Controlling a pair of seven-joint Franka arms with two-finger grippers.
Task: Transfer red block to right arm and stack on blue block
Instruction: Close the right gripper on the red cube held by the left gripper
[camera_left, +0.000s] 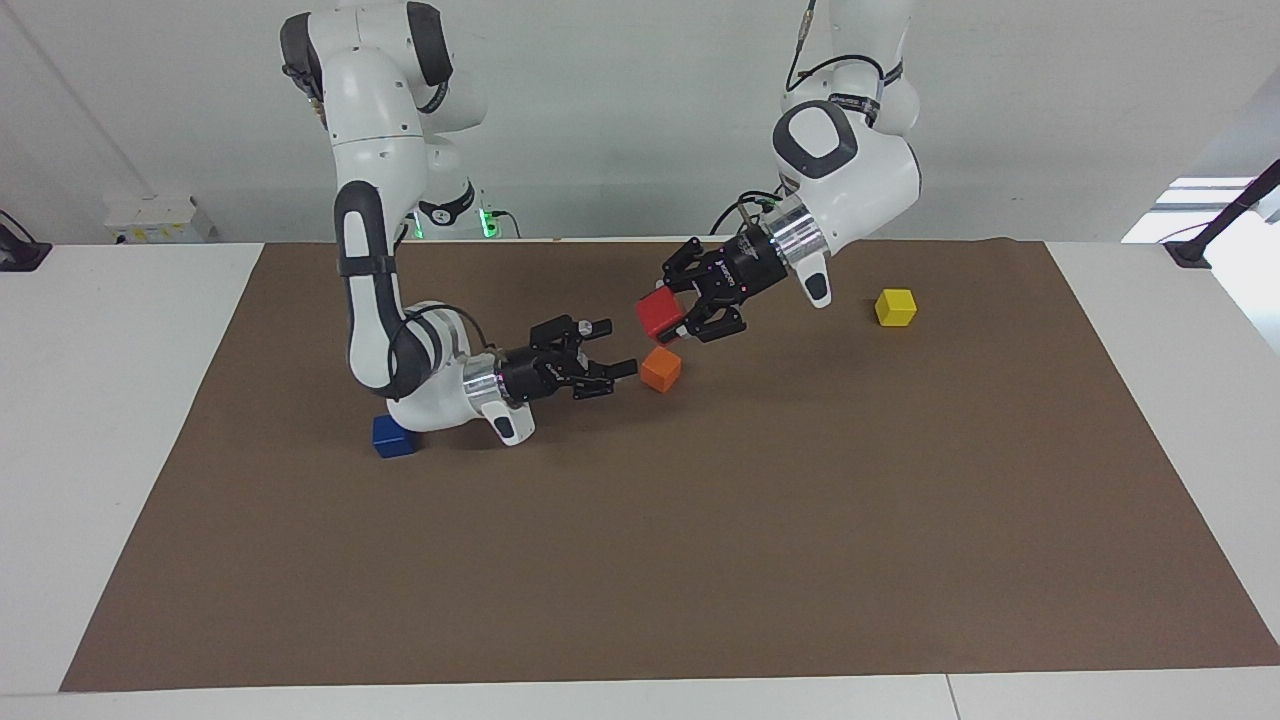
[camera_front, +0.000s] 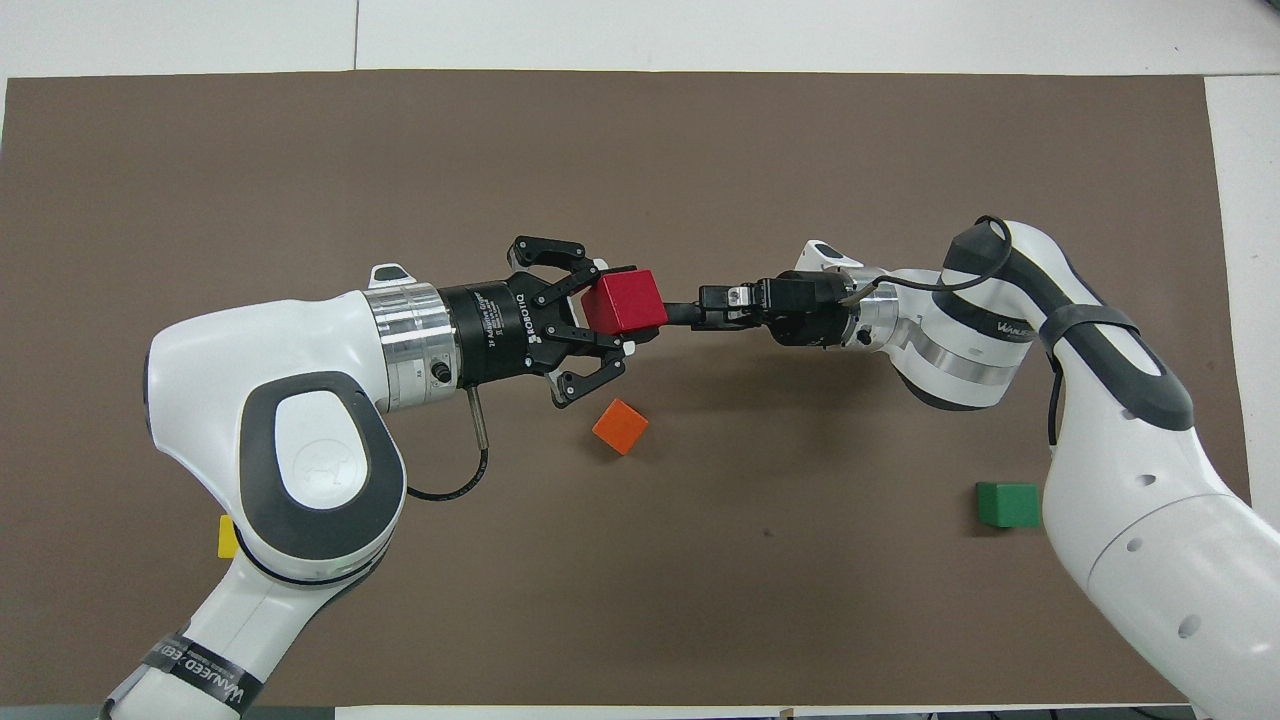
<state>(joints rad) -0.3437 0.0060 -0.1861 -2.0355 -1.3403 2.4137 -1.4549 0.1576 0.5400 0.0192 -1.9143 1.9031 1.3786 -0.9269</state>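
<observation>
My left gripper (camera_left: 672, 320) is shut on the red block (camera_left: 659, 312) and holds it in the air over the mat's middle, high above the orange cube. In the overhead view the left gripper (camera_front: 612, 308) holds the red block (camera_front: 626, 300) sideways. My right gripper (camera_left: 615, 350) is open, pointing at the red block, its tips a small gap short of it and a little lower. In the overhead view the right gripper (camera_front: 688, 314) reaches the block's edge. The blue block (camera_left: 393, 436) lies on the mat beside the right arm's elbow; it is hidden in the overhead view.
An orange cube (camera_left: 661, 369) (camera_front: 620, 426) lies on the mat under the two grippers. A yellow cube (camera_left: 895, 307) lies toward the left arm's base. A green cube (camera_front: 1008, 504) lies near the right arm. The brown mat (camera_left: 760, 540) covers the table.
</observation>
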